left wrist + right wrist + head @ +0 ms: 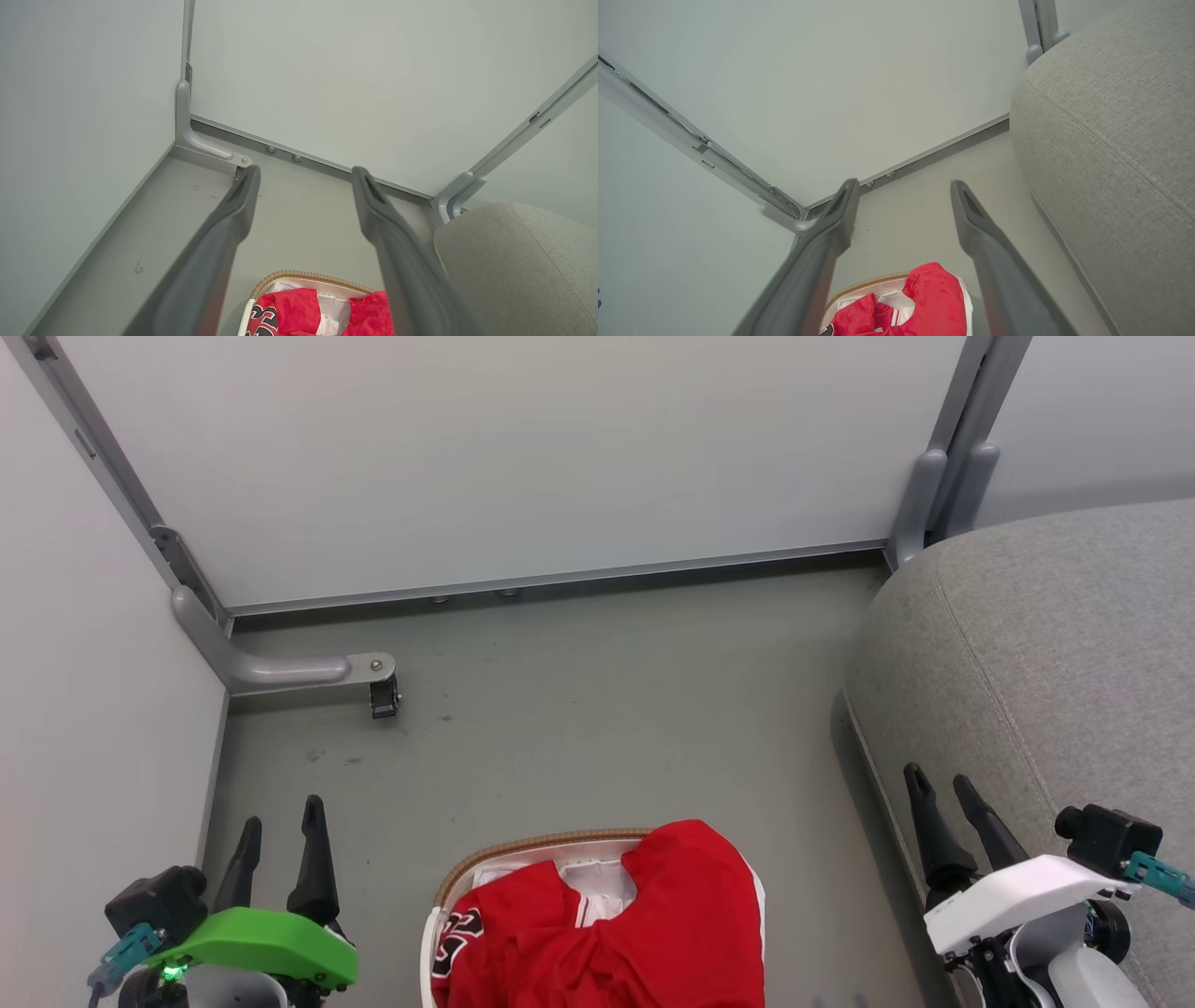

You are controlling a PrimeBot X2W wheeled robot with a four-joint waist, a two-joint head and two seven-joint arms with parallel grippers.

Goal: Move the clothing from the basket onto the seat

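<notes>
- Clothing (607,933) lies heaped in the basket (523,847) on the floor (607,709), at the bottom middle of the head view.
- Numbered jersey (485,943) sits on the heap's left; the plain red garment (695,896) drapes over the basket's right rim.
- Left fingers (314,859) are spread wide and empty, beside the basket on its left.
- Right fingers (934,840) are spread wide and empty too, between the basket and the seat (1046,644), close to the seat's edge.
- Both pairs of tips point past the heap toward the wall (523,457), so either arm would need to draw back and inward.
- Right arm looks better placed: the draped garment and the seat are both on its side.
</notes>
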